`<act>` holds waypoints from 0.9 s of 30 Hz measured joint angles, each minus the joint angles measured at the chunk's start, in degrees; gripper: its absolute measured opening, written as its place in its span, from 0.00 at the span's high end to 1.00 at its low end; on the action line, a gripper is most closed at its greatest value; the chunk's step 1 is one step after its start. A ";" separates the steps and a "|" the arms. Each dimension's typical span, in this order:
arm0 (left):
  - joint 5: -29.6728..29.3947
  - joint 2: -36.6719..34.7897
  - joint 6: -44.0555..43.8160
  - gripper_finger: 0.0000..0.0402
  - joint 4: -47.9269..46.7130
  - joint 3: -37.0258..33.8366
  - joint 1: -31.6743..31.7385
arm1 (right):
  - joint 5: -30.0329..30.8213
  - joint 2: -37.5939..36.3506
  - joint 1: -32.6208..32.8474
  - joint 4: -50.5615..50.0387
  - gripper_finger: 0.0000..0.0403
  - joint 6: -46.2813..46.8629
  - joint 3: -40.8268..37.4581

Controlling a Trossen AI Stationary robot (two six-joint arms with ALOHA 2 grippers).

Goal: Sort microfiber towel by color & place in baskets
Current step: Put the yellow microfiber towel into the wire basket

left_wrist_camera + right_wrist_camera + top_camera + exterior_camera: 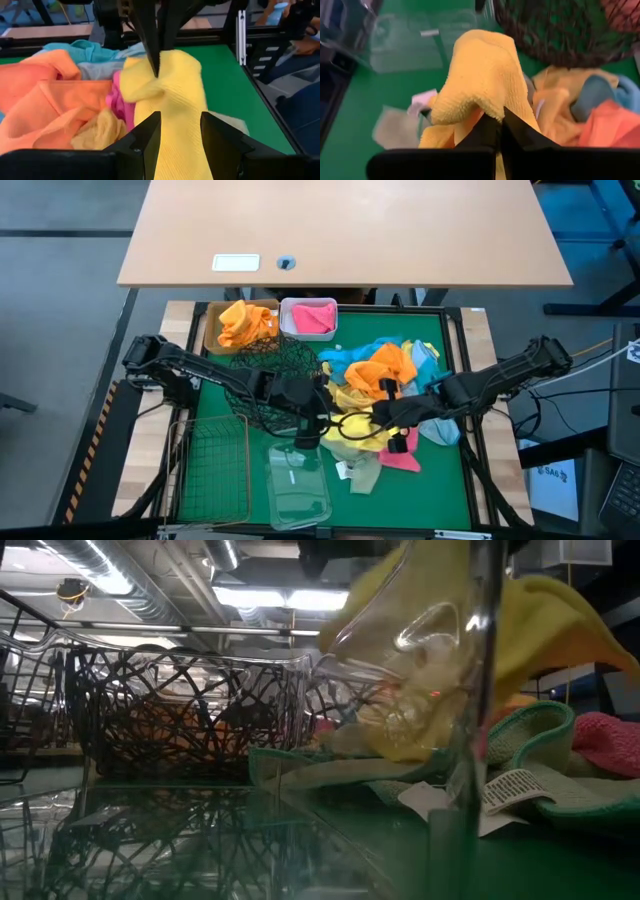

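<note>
A yellow towel [170,95] is raised above the towel pile, with my right gripper [501,117] shut on it. The fingers of my left gripper [180,127] stand on either side of its lower part with a gap between them. The pile on the green mat holds orange [385,365], blue [365,347], pink [400,460] and pale olive [365,475] towels. A tan box [215,315] holds an orange towel. A white tub [287,308] holds a pink one. My right gripper pinches a bunched fold of the yellow towel [161,75] between its two fingers, slanting down from the table's right side. The cloth humps up past the fingertips [480,75] and hangs below them toward the pile. My left gripper has the towel's lower part [181,140] between its fingers; I cannot tell whether they touch it.
A black wire-mesh bowl [275,370] sits under the left arm, a rectangular wire basket [212,465] at the near left and a clear tub [297,485] beside it. A wooden desk [345,230] stands beyond the far edge.
</note>
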 joint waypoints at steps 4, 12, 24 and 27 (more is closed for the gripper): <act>0.00 0.00 -0.01 0.67 1.67 0.00 -0.04 | 0.50 0.00 0.00 2.32 0.98 -0.37 1.73; 0.58 0.00 -0.01 0.67 3.14 0.00 -0.04 | 1.07 0.00 0.00 7.41 0.99 -4.76 2.73; 0.68 0.00 0.01 0.48 7.78 0.00 -0.09 | 1.07 0.00 0.00 13.07 0.99 -8.10 2.73; 0.71 0.00 0.03 0.44 9.83 0.00 -0.09 | 1.06 0.00 0.00 16.72 0.99 -10.33 2.73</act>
